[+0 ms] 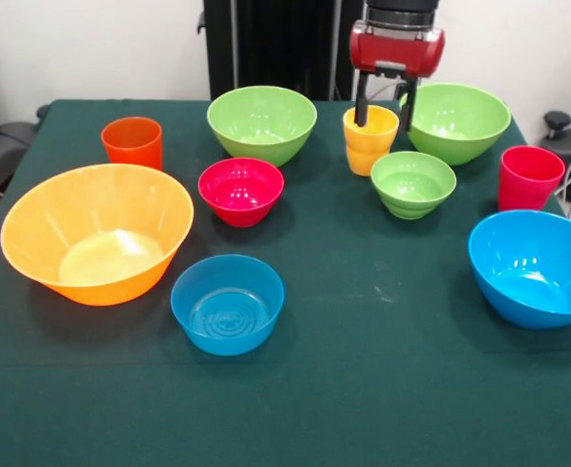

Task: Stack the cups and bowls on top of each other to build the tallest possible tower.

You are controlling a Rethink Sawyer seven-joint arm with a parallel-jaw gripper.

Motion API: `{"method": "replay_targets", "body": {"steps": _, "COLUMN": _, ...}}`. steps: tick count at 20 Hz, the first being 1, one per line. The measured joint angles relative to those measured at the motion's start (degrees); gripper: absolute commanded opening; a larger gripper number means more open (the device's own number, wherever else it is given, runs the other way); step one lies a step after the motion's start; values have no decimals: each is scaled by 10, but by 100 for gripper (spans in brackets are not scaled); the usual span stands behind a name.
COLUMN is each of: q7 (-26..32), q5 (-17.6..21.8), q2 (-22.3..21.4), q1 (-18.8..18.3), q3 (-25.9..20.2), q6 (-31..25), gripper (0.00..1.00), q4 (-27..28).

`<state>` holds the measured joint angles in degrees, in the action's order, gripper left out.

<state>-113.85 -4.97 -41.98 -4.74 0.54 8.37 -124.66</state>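
Note:
All cups and bowls stand apart on the green table (363, 389); no tower shows. My gripper (385, 114) hangs over the yellow ribbed cup (369, 144), its fingers open, one inside the cup's mouth and one outside its right rim. The orange cup (132, 142) is at the back left, the red cup (529, 177) at the right. Two big green bowls (262, 122) (460, 121) flank the yellow cup. The small green bowl (412, 183), small red bowl (240, 190), small blue bowl (228, 303), big blue bowl (535, 267) and wide orange bowl (97, 232) stand nearer the camera.
The robot's black pedestal (275, 44) stands behind the table. A black object (557, 122) sits off the table's right edge. The right big green bowl is close beside the gripper's right finger.

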Motion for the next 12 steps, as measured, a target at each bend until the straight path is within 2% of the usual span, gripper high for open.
{"method": "replay_targets", "body": {"steps": 12, "q7": -36, "q5": 2, "q2": 25, "q1": -30, "q3": -54, "q6": 20, "gripper": 100, "q4": -27}}
